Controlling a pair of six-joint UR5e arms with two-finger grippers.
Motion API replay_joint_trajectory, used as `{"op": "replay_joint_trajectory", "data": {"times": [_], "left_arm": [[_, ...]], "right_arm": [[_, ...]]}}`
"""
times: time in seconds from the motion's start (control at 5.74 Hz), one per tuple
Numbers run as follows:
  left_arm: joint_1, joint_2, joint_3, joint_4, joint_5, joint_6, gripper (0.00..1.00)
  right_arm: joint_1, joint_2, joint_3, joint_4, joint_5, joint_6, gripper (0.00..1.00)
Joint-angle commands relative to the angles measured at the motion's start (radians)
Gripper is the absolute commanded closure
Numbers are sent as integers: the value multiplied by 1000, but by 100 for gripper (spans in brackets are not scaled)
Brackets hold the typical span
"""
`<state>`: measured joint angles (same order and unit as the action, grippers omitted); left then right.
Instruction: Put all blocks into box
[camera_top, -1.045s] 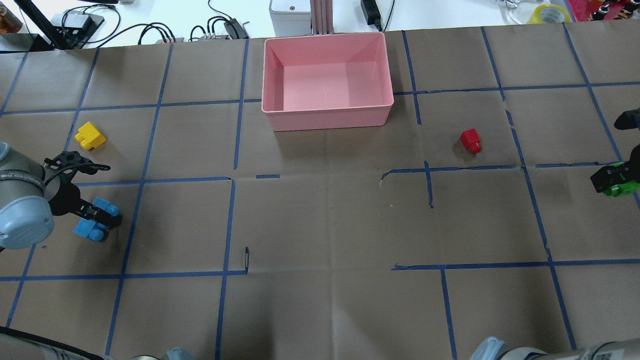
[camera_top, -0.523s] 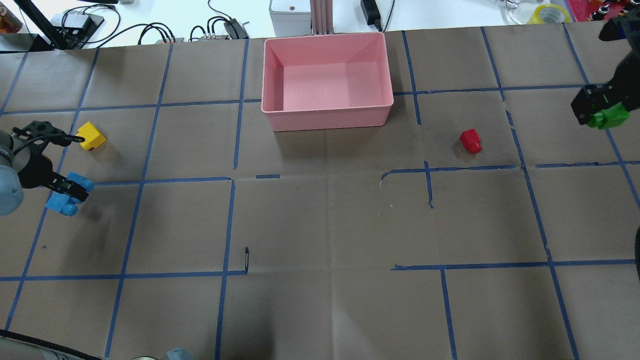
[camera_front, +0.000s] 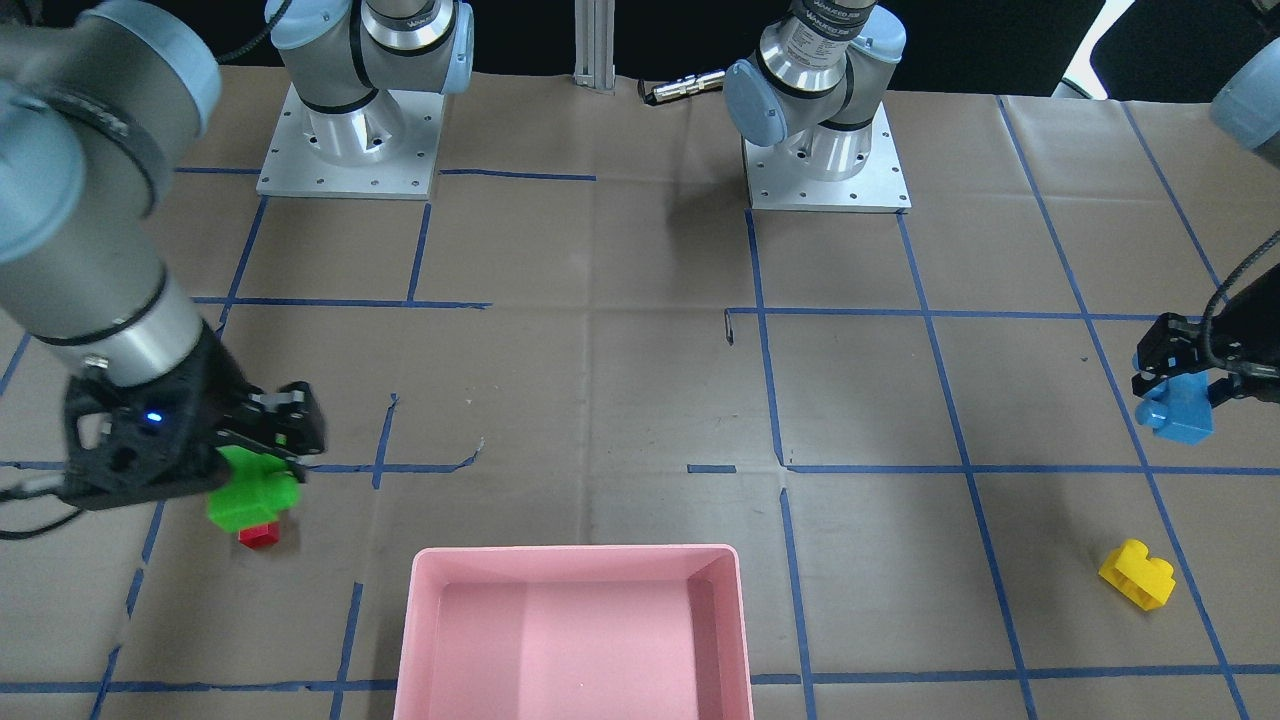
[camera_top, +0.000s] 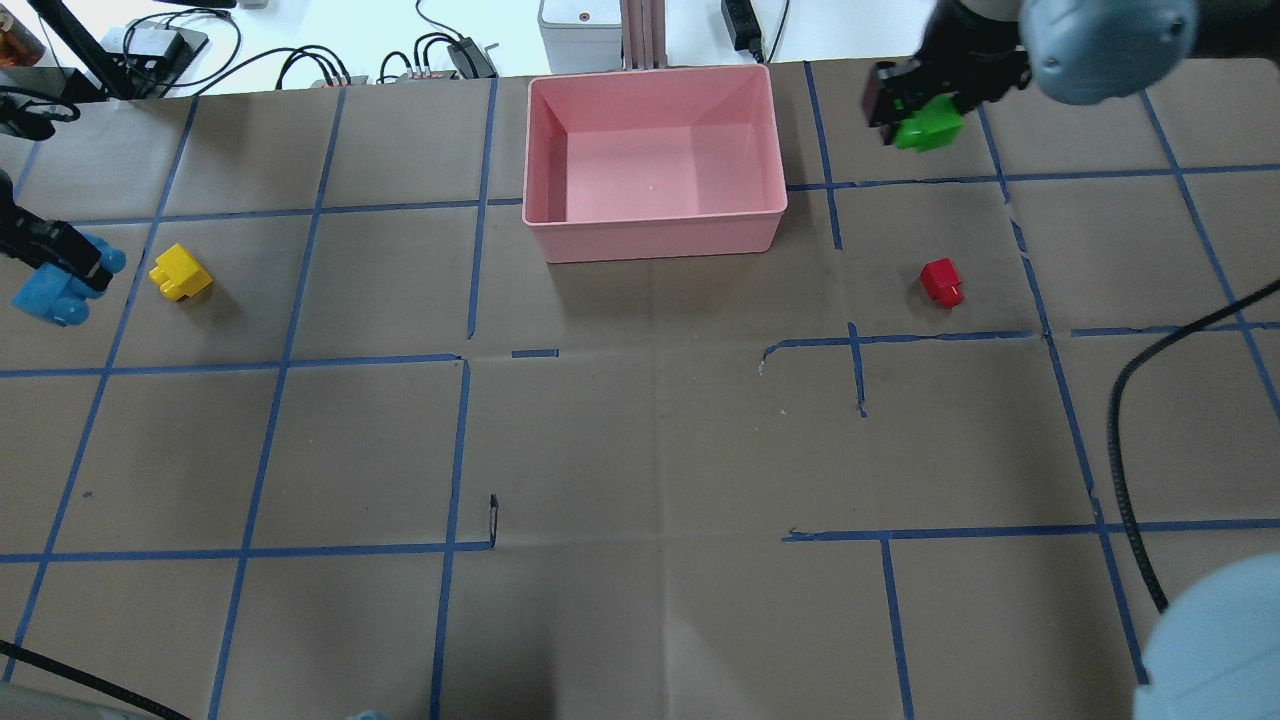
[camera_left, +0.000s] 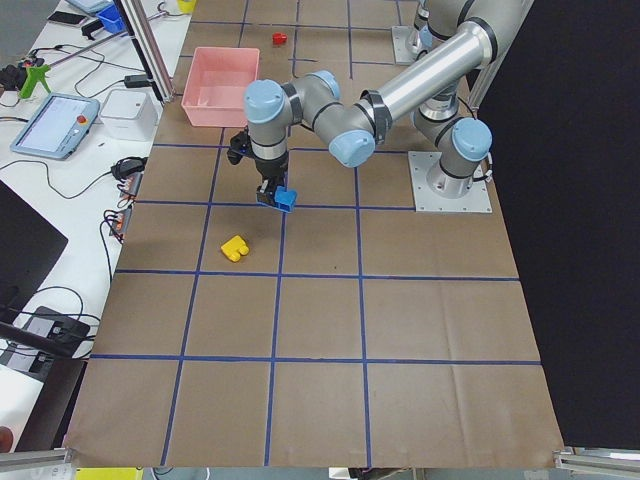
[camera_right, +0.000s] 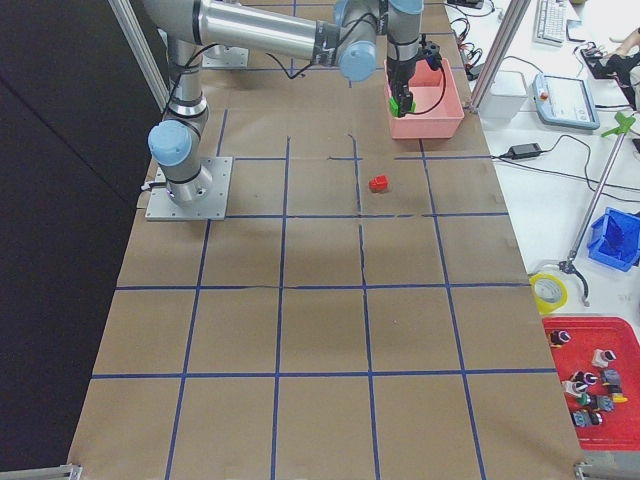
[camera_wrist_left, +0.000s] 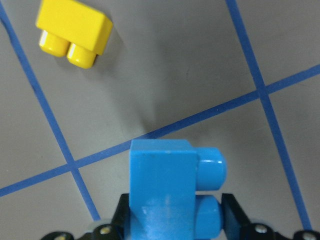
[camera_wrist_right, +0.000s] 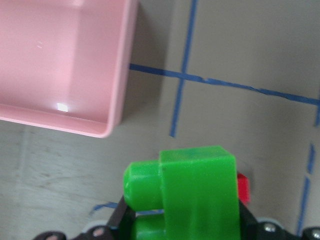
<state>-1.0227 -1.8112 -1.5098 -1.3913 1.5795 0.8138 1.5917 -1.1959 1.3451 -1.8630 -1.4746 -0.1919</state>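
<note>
Seen from overhead, the shallow pink rectangular plastic box (camera_top: 655, 238) sits at the table's far edge, long axis running nine to three, no brick in it yet; the right gripper (camera_top: 912, 108), clamped on the green two-stud plastic brick (camera_top: 932, 128), hangs raised near the box's short side, so the box lies at its nine o'clock; this arm is far nearer; the left gripper (camera_top: 62, 268), clamped on the blue studded brick (camera_top: 42, 297), is well apart, at the box's eight o'clock; the yellow stepped brick (camera_top: 180, 272) and the small red brick (camera_top: 941, 281) lie on the table.
</note>
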Motion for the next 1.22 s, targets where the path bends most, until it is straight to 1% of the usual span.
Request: {"op": "replay_joint_trajectory", "data": {"times": [0.0,0.17,0.35,0.52,0.7,0.87,1.05], "left_arm": [[-94,-11,165,-183,-12,-253,100],[-115,-19,189,-202,-60,-351,100],[-137,-42,194,-201,-84,-413,100],[-189,-80,235,-192,-78,-471,100],[-262,-144,311,-189,-70,-540,100],[-325,-237,414,-189,-70,-626,100],[-377,-314,521,-189,-66,-669,100]], "right_arm": [[161,239,-270,-2,181,98,96],[201,316,-344,-2,183,100,93],[208,328,-354,-7,175,97,49],[208,328,-363,-5,165,85,1],[208,325,-365,-5,163,80,0],[195,311,-359,-5,155,78,0],[176,285,-339,22,136,78,0]]}}
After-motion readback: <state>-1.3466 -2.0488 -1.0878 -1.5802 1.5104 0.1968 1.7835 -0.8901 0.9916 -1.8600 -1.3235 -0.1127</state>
